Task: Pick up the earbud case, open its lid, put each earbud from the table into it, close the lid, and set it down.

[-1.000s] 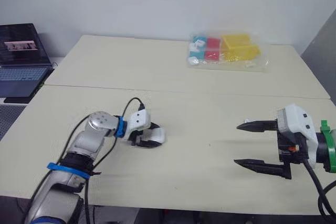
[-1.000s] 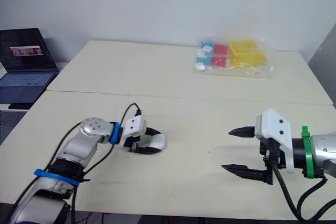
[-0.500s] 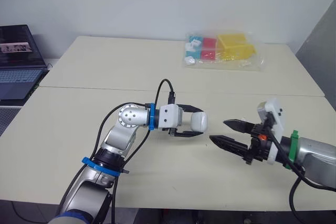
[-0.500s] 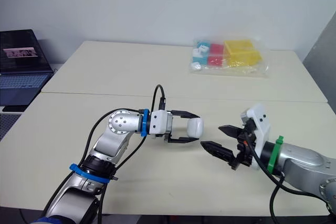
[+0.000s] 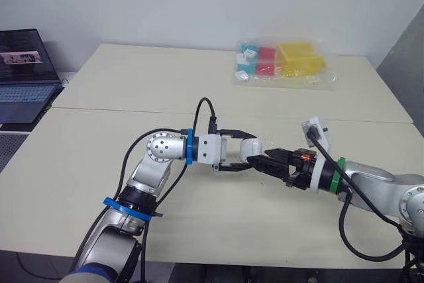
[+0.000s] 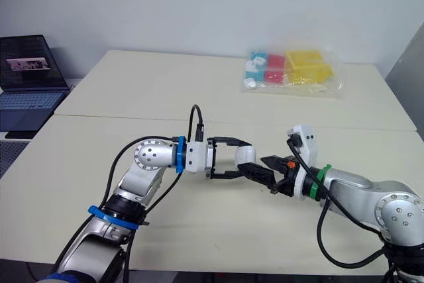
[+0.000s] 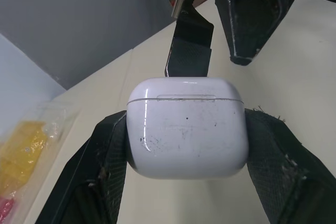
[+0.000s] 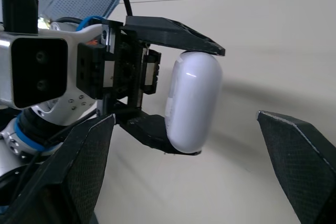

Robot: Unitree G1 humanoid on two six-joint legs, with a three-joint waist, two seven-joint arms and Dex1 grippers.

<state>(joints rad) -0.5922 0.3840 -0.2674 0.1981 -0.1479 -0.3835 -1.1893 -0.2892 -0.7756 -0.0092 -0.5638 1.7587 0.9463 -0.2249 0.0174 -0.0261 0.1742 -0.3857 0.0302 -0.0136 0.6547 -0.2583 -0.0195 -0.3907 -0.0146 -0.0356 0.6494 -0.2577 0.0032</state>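
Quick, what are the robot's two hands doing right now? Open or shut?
Left gripper: closed on the earbud case, whose lid is shut.
Right gripper: open, holding nothing, tips close to the case.

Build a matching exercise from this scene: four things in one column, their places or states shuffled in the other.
Things
1. earbud case
2. right hand
3. laptop
4. plastic bag of blocks

Places or states
A. beyond the left edge of the table
B. lying on the far side of the table
C. lid shut, clamped in the left hand
D. open, one finger on each side of the case

Pairs: 1-C, 2-D, 3-A, 4-B
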